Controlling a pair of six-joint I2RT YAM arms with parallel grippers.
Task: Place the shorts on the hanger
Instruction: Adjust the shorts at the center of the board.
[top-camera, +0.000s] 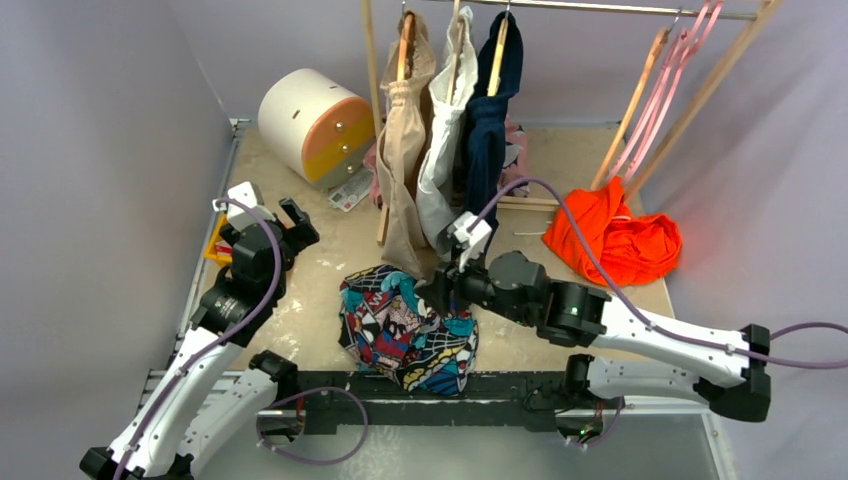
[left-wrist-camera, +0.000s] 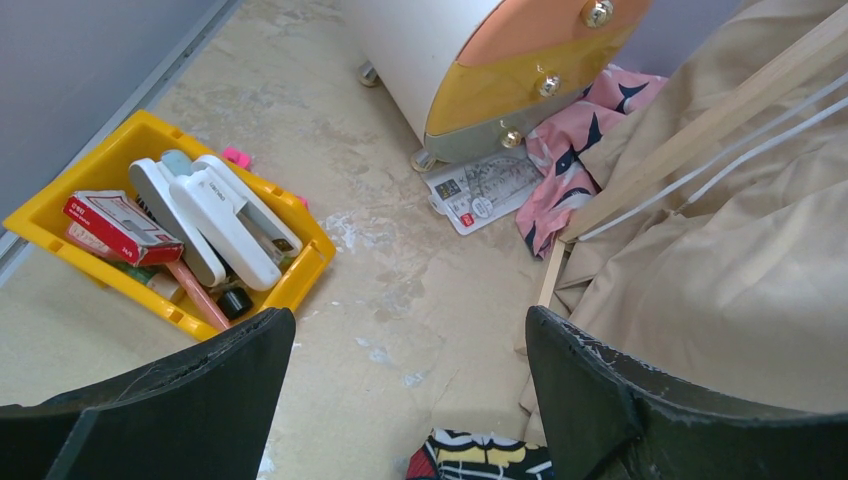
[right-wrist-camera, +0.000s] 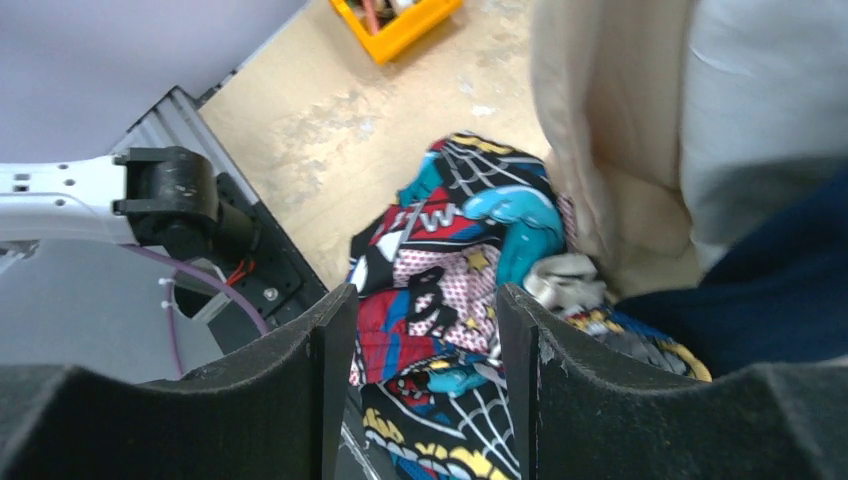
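The comic-print shorts (top-camera: 405, 330) lie crumpled on the table near its front edge, between the two arm bases. My right gripper (top-camera: 437, 285) hovers at their far right corner, close under the hanging clothes. In the right wrist view its jaws (right-wrist-camera: 425, 300) stand apart, with the shorts (right-wrist-camera: 440, 265) lying beyond the gap and nothing pinched. My left gripper (top-camera: 295, 222) is open, up and left of the shorts. Its wrist view shows wide jaws (left-wrist-camera: 410, 320) over bare table, with an edge of the shorts (left-wrist-camera: 480, 460) below. The thin peach-orange hanger (top-camera: 632, 105) hangs on the rail at the right.
Beige (top-camera: 405, 150), white (top-camera: 445, 130) and navy (top-camera: 490, 120) garments hang on wooden hangers just behind the right gripper. Pink hangers (top-camera: 682, 65) hang beside the peach one. An orange garment (top-camera: 615, 235) lies at the right, a round drawer unit (top-camera: 310, 125) at the back left, a yellow bin (left-wrist-camera: 300, 275) at the left.
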